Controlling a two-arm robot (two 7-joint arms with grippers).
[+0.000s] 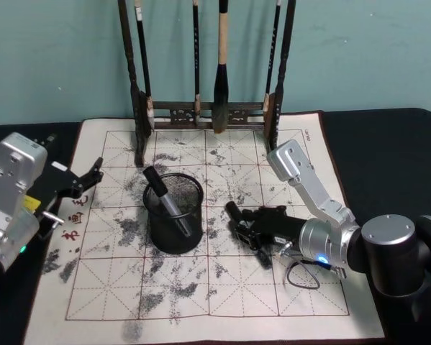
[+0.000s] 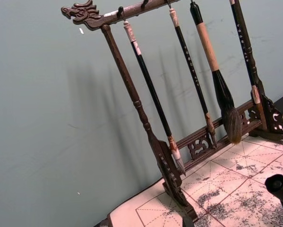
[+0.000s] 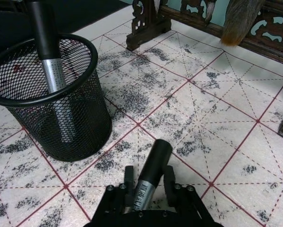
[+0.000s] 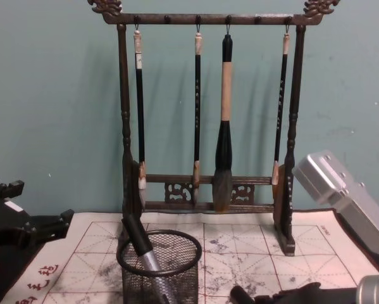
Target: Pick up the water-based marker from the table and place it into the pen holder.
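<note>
Low over the mat, right gripper (image 3: 148, 189) clamps a grey-barrelled, black-capped water-based marker (image 3: 150, 172), just right of the round black wire-mesh pen holder (image 1: 165, 238). A second marker (image 1: 166, 200) leans inside it. Barrel print is unreadable. The white ink-stained gridded mat (image 1: 273, 295) carries red characters (image 1: 75, 216) on its left margin — illegible. The left gripper (image 1: 93, 180) is spread open at the mat's left edge.

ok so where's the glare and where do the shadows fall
Right wrist view: a soft highlight runs along the marker held in the right gripper, and the silver barrel of the second marker glints inside the pen holder; left wrist view: the brush rack throws broad soft shadows on the wall; head view: even light, left gripper idle beside the mat.
</note>
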